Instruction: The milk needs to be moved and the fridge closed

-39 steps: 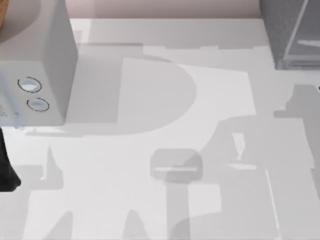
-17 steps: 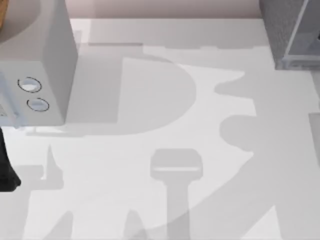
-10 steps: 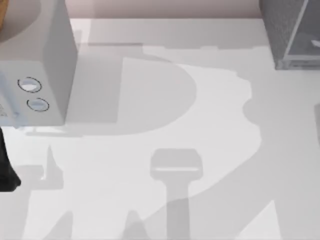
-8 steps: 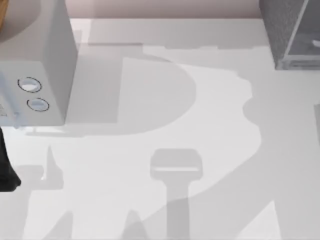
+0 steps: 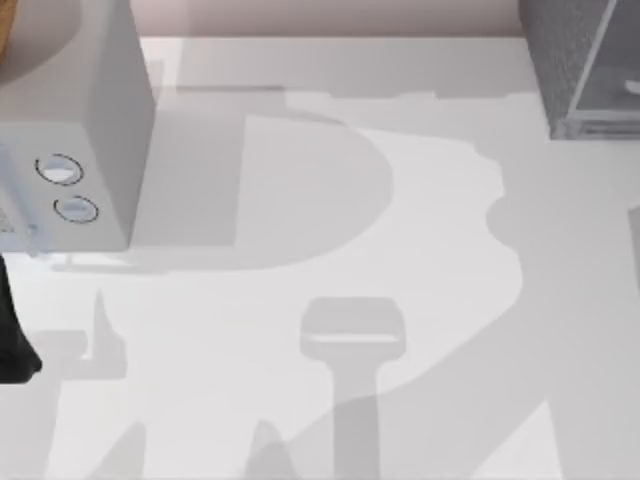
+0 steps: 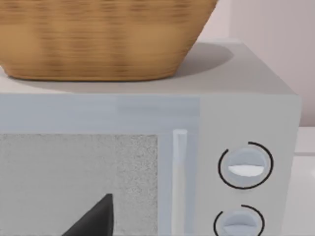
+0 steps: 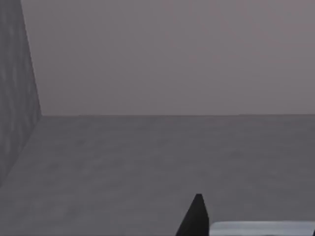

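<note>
The fridge (image 5: 556, 52), a dark speckled grey box with a paler glassy panel (image 5: 606, 72), stands at the table's back right corner. In the right wrist view I look into a dark grey box interior (image 7: 162, 147) with a speckled side wall (image 7: 15, 98). A dark part of my right gripper (image 7: 196, 217) rises at the lower edge, beside a pale strip (image 7: 261, 228) that I cannot identify. The milk is out of view. My left gripper (image 6: 94, 220) hangs parked in front of the microwave.
A light grey microwave (image 5: 90, 110) with two round dials (image 5: 66, 186) stands at the back left, with a wicker basket (image 6: 103, 39) on top. A dark part of my left arm (image 5: 12, 345) sits at the left edge. Broad shadows cross the white table (image 5: 300, 240).
Since the earliest frame the broad shadow on the table's right half has spread and shifted toward the fridge. Over the last half second nothing has visibly moved.
</note>
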